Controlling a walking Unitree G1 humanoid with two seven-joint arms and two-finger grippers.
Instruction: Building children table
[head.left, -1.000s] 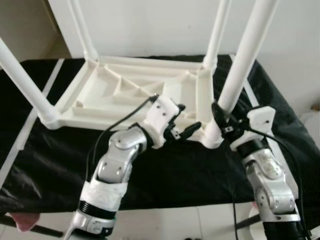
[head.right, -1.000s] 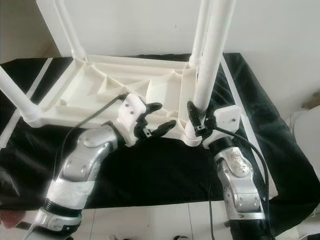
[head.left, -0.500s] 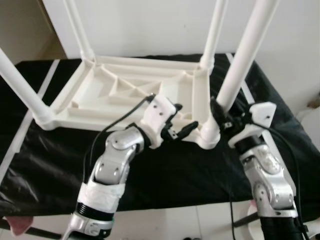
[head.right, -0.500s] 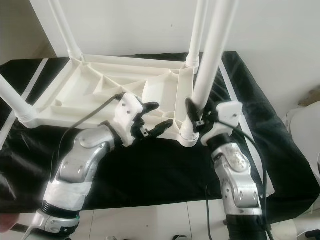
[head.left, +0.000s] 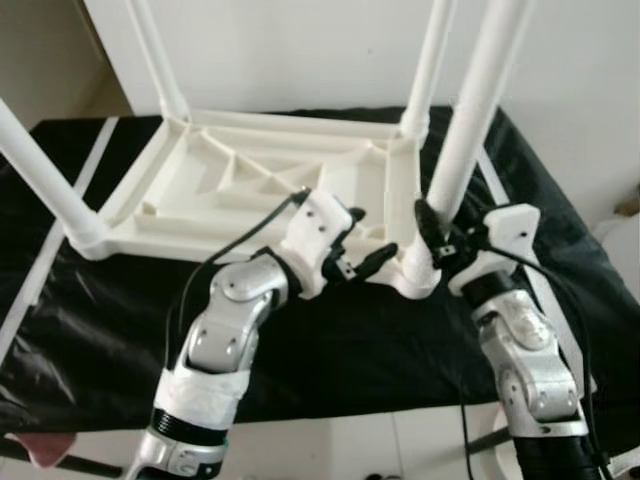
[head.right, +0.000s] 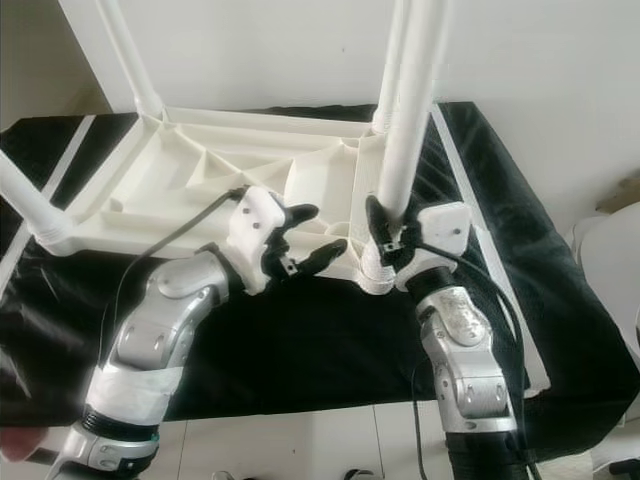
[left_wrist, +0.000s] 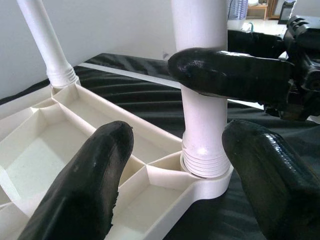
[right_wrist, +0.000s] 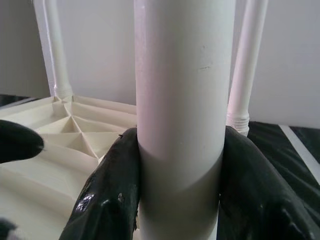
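Note:
A white plastic children's table (head.left: 250, 190) lies upside down on a black cloth, its legs pointing up. The near right leg (head.left: 465, 130) stands in its corner socket (head.left: 418, 275). My right gripper (head.left: 432, 228) is shut around this leg just above the socket; both fingers (right_wrist: 112, 195) press its sides. My left gripper (head.left: 352, 258) is open at the table's near rim, left of that socket, fingers (left_wrist: 95, 175) spread on either side of the corner and holding nothing.
Other legs rise at the far left (head.left: 160, 60), far right (head.left: 435, 60) and near left (head.left: 40, 170). The black cloth (head.left: 350, 340) covers a low surface edged by white strips. A white wall stands close behind. White floor shows at the front.
The right gripper and the leg it holds have shifted slightly left and the leg stands a little straighter. The left gripper has stayed at the rim. The camera has shifted a bit.

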